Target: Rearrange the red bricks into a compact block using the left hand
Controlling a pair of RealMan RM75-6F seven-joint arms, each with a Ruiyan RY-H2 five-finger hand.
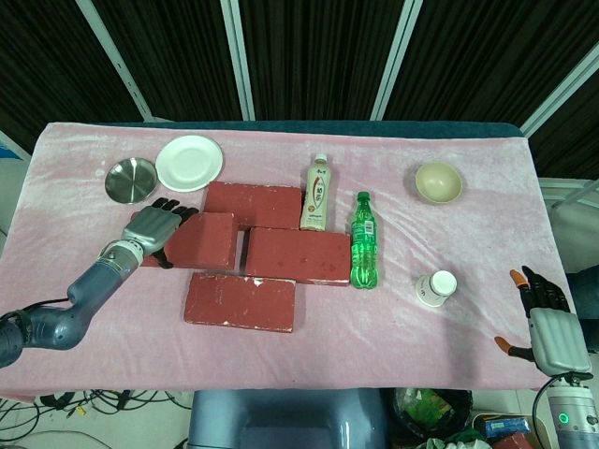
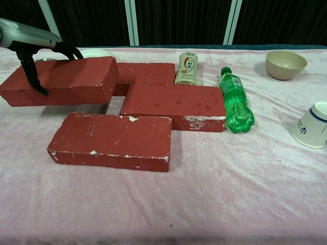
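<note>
Three red bricks are on the pink cloth, and a fourth is held just above it. My left hand (image 1: 150, 229) (image 2: 31, 42) grips the left end of one brick (image 1: 204, 240) (image 2: 61, 82), fingers over its top and thumb down its front face. That brick is level and low, just left of the middle brick (image 1: 298, 254) (image 2: 173, 104) and in front of the back brick (image 1: 255, 204) (image 2: 147, 73). The front brick (image 1: 241, 301) (image 2: 112, 140) lies flat nearest me. My right hand (image 1: 547, 327) hangs off the table's right front corner, fingers apart, holding nothing.
A tea bottle (image 1: 318, 193) (image 2: 188, 68) stands right of the back brick. A green bottle (image 1: 363, 241) (image 2: 235, 99) lies beside the middle brick. White plate (image 1: 189, 162) and metal dish (image 1: 130, 180) sit back left; bowl (image 1: 438, 181) and paper cup (image 1: 436, 287) are on the right.
</note>
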